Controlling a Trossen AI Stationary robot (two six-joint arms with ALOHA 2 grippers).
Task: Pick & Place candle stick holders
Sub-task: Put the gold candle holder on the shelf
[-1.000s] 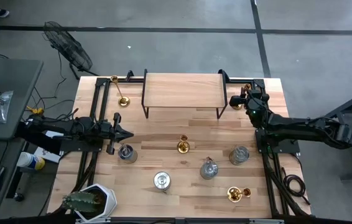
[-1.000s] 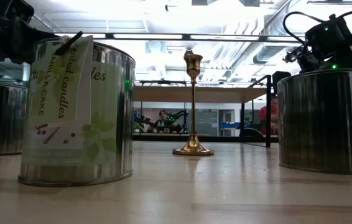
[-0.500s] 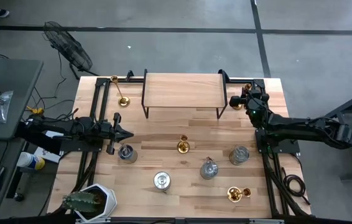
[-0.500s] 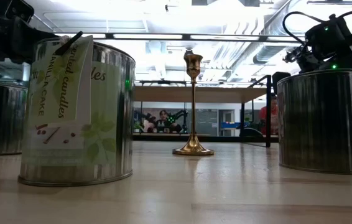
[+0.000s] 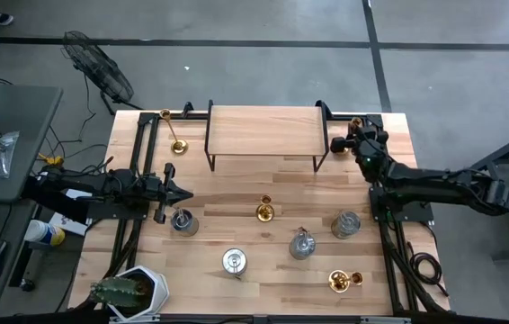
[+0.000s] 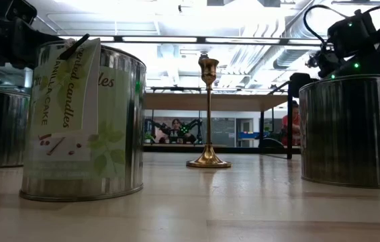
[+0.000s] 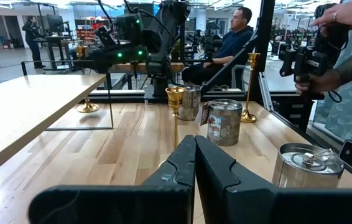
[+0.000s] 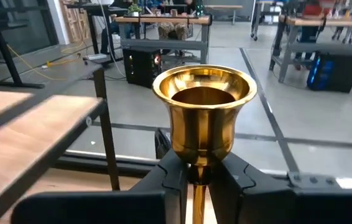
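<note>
My right gripper (image 5: 352, 135) is at the table's far right corner, shut on a gold candlestick whose cup (image 8: 204, 106) fills the right wrist view; its base is hidden. My left gripper (image 5: 185, 193) hovers shut and empty at the left, just beyond a silver tin (image 5: 183, 221). Other gold candlesticks stand on their round bases at the far left (image 5: 175, 144), the centre (image 5: 265, 211) and the near right (image 5: 344, 280). Three more silver tins stand at the near middle (image 5: 234, 262), right of it (image 5: 302, 244) and on the right (image 5: 345, 223). My right gripper pinches the candlestick's thin stem just below the cup (image 8: 199, 182) between its two fingers (image 8: 175, 171). The fingers come level, across the stem. The candlestick stands upright in the hold. Whether its base rests on the table does not show.
A wooden riser shelf on black legs (image 5: 263, 135) stands at the far middle, between the held candlestick and the far-left one. A potted plant (image 5: 129, 290) sits at the near left corner. People show beyond the table in the left wrist view (image 7: 325, 56).
My right gripper has shut on the candlestick's stem and risen slightly. My left arm and the other things have kept still.
</note>
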